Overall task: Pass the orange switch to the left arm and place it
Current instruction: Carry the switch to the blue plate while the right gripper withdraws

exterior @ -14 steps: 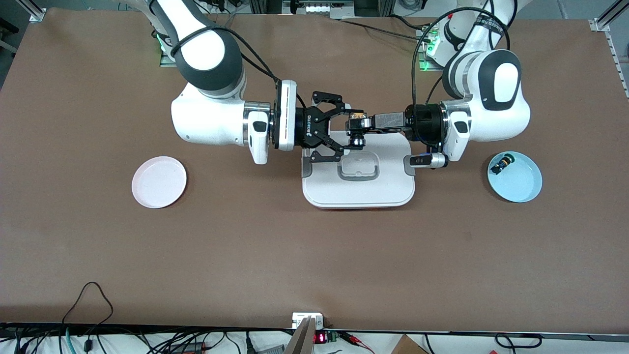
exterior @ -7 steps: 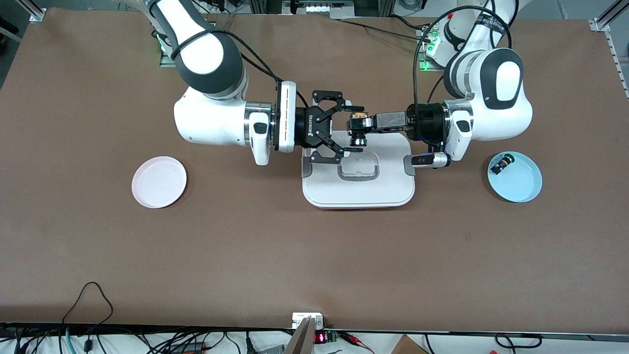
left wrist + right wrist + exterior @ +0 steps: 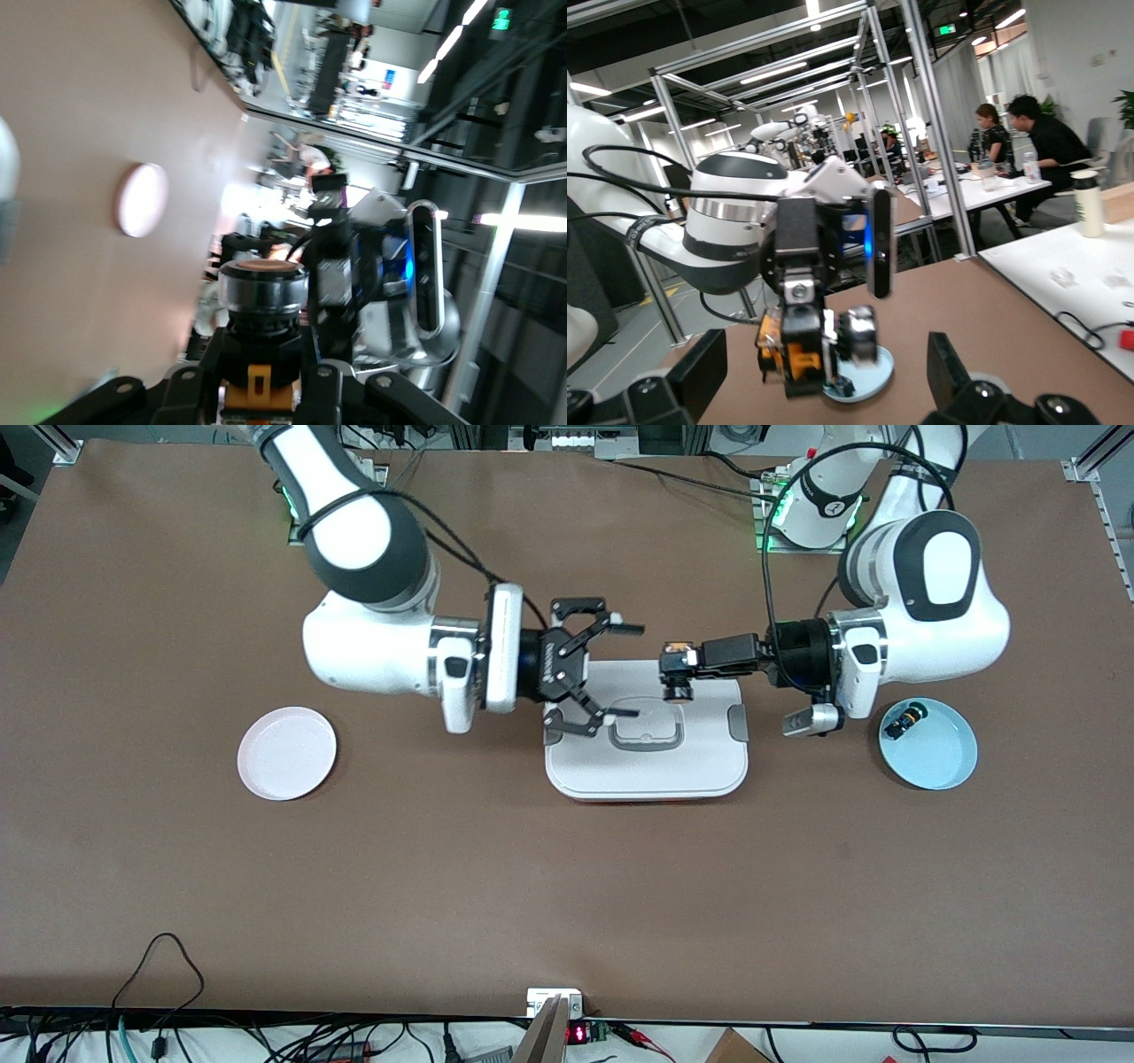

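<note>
Front view: the left gripper [image 3: 675, 666] is pinched on the orange switch [image 3: 678, 677], held in the air over the box's [image 3: 647, 766] edge nearest the bases. Left wrist view confirms it: the switch's [image 3: 260, 350] orange part sits between the black fingers [image 3: 306, 390].

The right gripper [image 3: 620, 670] hangs over the box's end toward the right arm, fingers spread wide, nothing between them; it is at 9 o'clock of the switch, apart from it. Right wrist view: the switch [image 3: 799, 350] shows between the right gripper's spread fingertips [image 3: 948, 354], farther off, clamped in the left gripper [image 3: 796, 341].

The box rests mid-counter [image 3: 532, 886], lid on. A pink plate [image 3: 286, 753] lies at 9 o'clock of the box, a blue plate [image 3: 939, 757] at 3 o'clock. A small black part with a green cap [image 3: 904, 719] lies in the blue plate.
</note>
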Motion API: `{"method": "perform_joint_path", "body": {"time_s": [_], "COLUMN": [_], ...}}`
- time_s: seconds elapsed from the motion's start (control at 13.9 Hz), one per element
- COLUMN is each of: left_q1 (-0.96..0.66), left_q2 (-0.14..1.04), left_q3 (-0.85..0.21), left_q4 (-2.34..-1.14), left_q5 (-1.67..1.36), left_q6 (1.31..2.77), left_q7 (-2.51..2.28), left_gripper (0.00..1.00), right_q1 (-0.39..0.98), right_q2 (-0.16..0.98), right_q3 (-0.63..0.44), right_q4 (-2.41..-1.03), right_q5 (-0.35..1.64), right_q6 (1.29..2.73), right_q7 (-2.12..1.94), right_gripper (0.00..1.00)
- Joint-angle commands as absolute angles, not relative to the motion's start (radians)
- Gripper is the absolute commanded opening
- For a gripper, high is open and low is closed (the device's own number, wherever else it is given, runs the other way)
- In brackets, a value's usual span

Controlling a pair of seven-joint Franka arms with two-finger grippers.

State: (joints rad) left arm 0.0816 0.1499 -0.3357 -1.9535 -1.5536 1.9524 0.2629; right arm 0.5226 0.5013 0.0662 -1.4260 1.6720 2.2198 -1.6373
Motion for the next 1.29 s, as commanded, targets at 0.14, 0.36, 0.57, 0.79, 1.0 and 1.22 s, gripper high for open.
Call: {"method": "perform_joint_path", "body": {"time_s": [0.14,0.36,0.57,0.79,1.0,1.22], "left_q1": [0.109,0.121,0.130,0.132,0.141,0.173], "left_q2": [0.127,0.133,0.162,0.225,0.320,0.415], "left_q3": [-0.266,-0.194,-0.112,-0.016,0.031,0.064], "left_q4": [-1.980,-2.011,-2.017,-2.003,-1.959,-1.937], "left_q5": [-1.162,-0.788,-0.486,-0.193,0.051,0.169], "left_q6": [1.944,1.937,1.928,1.936,1.992,2.126], "left_q7": [0.250,0.204,0.198,0.212,0.215,0.218], "left_gripper": [0.00,0.00,0.00,0.00,0.05,0.00], "right_q1": [0.381,0.361,0.313,0.255,0.177,0.123], "right_q2": [0.433,0.390,0.322,0.311,0.311,0.295], "right_q3": [0.067,0.067,0.067,0.066,0.066,0.066], "right_q4": [-1.601,-1.693,-1.791,-1.805,-1.809,-1.802], "right_q5": [1.577,1.531,1.340,1.096,0.907,0.689], "right_q6": [2.203,2.203,2.198,2.137,2.039,1.903], "right_q7": [-1.614,-1.473,-1.259,-0.972,-0.656,-0.316], "right_gripper": [1.00,1.00,1.00,1.00,1.00,1.00]}}
